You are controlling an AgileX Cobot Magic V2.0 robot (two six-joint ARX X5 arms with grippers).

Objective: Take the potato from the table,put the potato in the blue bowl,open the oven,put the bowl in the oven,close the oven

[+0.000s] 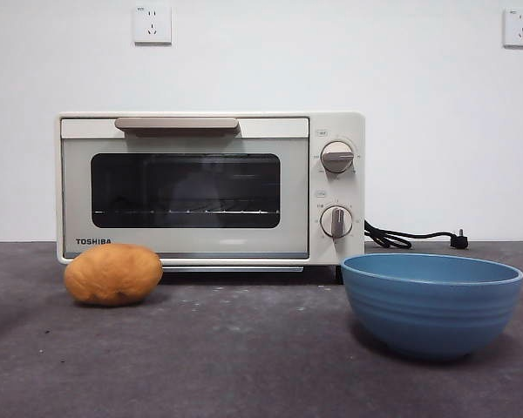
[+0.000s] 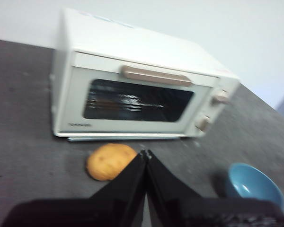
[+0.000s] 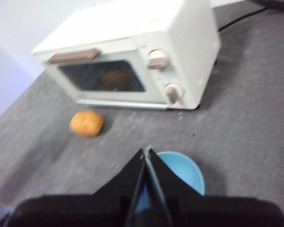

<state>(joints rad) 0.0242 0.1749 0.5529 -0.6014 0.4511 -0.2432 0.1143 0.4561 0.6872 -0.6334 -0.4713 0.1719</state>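
Blue bowl [image 1: 431, 305] nearest, empty, on counter [image 1: 244, 366]; potato [image 1: 113, 273] before closed TOSHIBA oven [image 1: 209, 187]; left gripper [image 2: 145, 154], right gripper [image 3: 147, 151] both closed, empty, aloft.

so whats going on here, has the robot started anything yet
Nothing is being handled yet. The potato lies on the table in front of the oven, whose door is shut. The blue bowl stands empty off to the side, apart from the potato. Both arms hang above the table with jaws closed on nothing: the left gripper nearer the potato, the right gripper over the bowl.
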